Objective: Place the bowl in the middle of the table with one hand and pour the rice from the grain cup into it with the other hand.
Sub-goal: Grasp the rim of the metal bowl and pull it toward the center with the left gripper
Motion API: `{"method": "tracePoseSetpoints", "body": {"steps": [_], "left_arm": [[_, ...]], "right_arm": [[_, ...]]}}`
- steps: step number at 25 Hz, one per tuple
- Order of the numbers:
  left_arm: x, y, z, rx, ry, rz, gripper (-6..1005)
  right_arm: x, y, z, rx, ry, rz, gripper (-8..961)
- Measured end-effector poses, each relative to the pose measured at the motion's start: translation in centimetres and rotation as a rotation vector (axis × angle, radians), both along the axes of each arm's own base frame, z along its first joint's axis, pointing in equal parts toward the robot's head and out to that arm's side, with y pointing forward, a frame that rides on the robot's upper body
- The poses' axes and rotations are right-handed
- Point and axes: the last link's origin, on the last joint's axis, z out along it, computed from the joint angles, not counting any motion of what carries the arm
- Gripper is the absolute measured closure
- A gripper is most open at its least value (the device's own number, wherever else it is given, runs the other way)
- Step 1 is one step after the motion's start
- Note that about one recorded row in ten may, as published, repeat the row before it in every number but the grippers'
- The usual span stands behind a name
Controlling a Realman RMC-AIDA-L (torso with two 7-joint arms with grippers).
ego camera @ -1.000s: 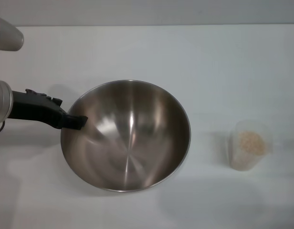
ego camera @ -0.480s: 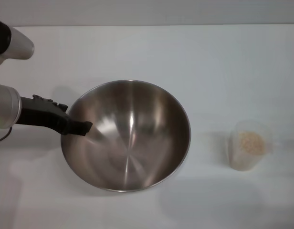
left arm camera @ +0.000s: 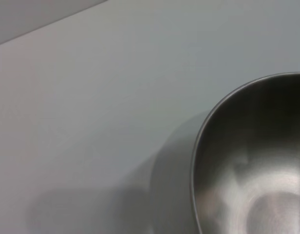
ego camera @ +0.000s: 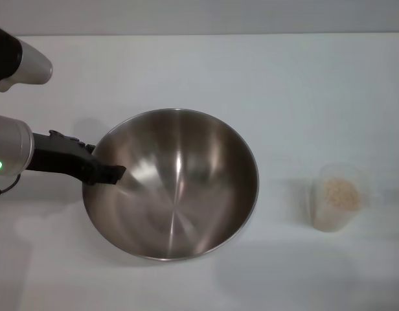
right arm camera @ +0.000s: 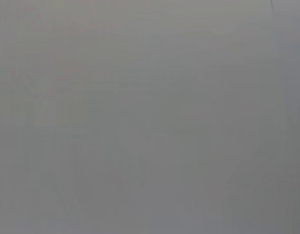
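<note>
Bowl (ego camera: pixel 170 184) sits mid-table (ego camera: pixel 296 84). Your left gripper (ego camera: pixel 107 172) at bowl's left rim; jaw state cannot be told. Cup (ego camera: pixel 339 197) with rice (ego camera: pixel 341 192) stands well right of bowl, untouched. Step: bowl placement, just starting. Next: close your left gripper on the rim and move the bowl.

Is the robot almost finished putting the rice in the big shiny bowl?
Not yet. The large round steel bowl sits near the middle of the white table, with the left gripper at its rim. The off-white rice is all in the small translucent plastic cup, untouched. Picking up and pouring remain; the right gripper is out of view.
</note>
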Motion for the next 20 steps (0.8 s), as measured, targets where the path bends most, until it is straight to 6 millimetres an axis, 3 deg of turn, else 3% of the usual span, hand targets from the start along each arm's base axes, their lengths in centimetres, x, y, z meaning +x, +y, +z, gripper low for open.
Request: {"method": "tracePoseSetpoints", "body": {"steps": [3,20], "left_arm": [[0.06,0.04,-0.08,-0.01,0.003,-0.005,324],[0.66,0.22,-0.15,-0.026,-0.001,-0.021,845]], "right_arm": [[0.03,-0.04,0.01,0.0,-0.001,-0.001,123],[0.06,-0.03,0.08,0.0,-0.003,-0.001,122]]}}
